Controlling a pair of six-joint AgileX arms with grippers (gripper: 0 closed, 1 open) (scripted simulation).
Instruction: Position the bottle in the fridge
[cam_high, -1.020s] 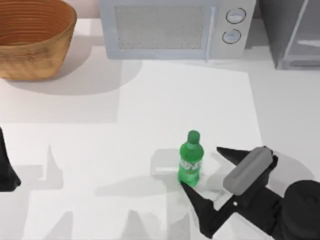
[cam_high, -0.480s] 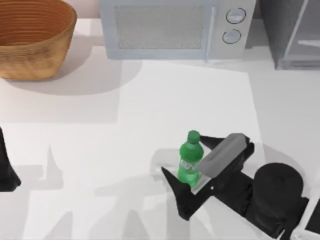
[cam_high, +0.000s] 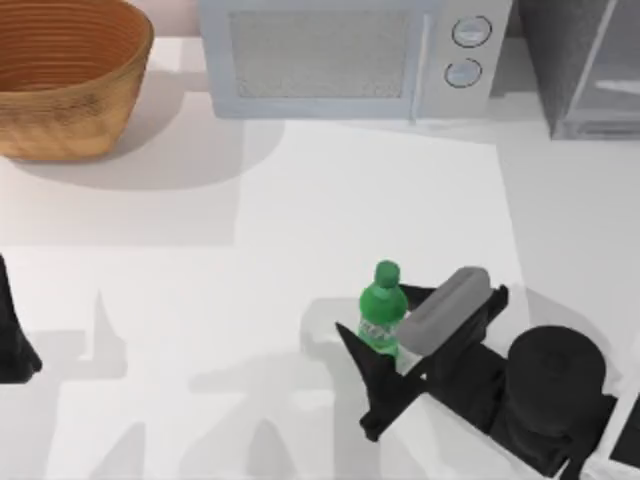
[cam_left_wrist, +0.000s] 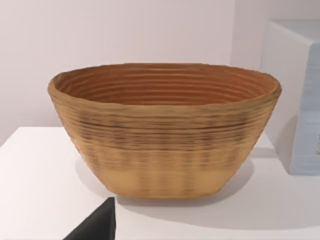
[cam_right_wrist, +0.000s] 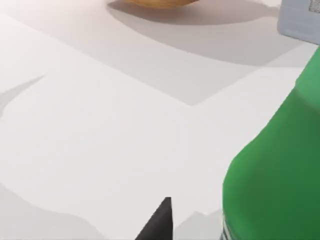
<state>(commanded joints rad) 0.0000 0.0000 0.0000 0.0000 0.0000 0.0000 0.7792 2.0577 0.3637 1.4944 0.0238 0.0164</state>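
With the right tool (cam_high: 377, 322) spread open around the upright bottle (cam_high: 380, 312), an off-centre squeeze could topple it.

fridge (cam_high: 585, 65): cut by frame edge | bottle (cam_high: 380, 310): base hidden behind right end effector (cam_high: 385, 320)

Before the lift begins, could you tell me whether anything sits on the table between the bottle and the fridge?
Nothing visible does. The bottle stands upright with the right hand around it, and the stretch of table toward the fridge at the back right is bare. The microwave stands left of that path.
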